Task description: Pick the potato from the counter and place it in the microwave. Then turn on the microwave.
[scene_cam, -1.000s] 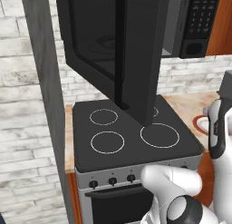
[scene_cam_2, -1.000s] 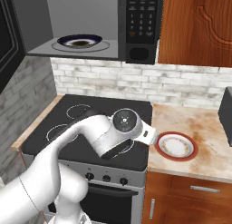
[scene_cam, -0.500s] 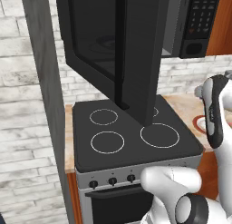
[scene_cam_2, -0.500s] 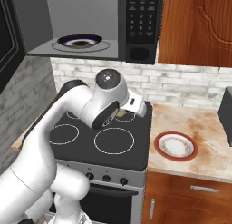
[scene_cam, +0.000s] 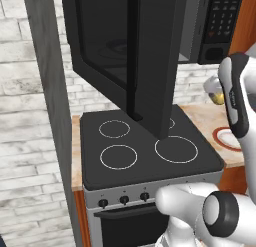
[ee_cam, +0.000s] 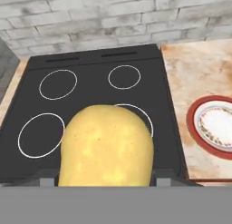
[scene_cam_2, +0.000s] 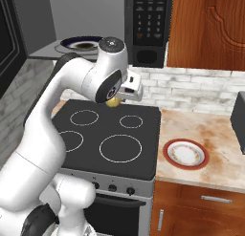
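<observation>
My gripper (ee_cam: 105,175) is shut on the potato (ee_cam: 106,146), a yellowish-tan oval lump that bulks large in the hand view. It hangs in the air above the front of the black stovetop (scene_cam_2: 143,134), tucked under my hand as the potato (scene_cam_2: 114,102) in the right base view. From the left base view the potato (scene_cam: 216,97) peeks out beside my forearm. The microwave (scene_cam_2: 146,25) hangs above, its door (scene_cam: 135,56) swung wide open toward me. A dark turntable plate (scene_cam_2: 83,43) lies inside. The counter (scene_cam_2: 210,134) runs to the right of the stove.
A white plate with a red rim (scene_cam_2: 185,154) sits on the counter right of the stove. A dark boxy appliance (scene_cam_2: 238,118) stands at the far right edge. The open door juts out over the stove's left half. A brick wall (ee_cam: 113,19) backs the stove.
My arm has risen and swung back and left with the potato, from low over the stove's front right to a height just under the microwave.
</observation>
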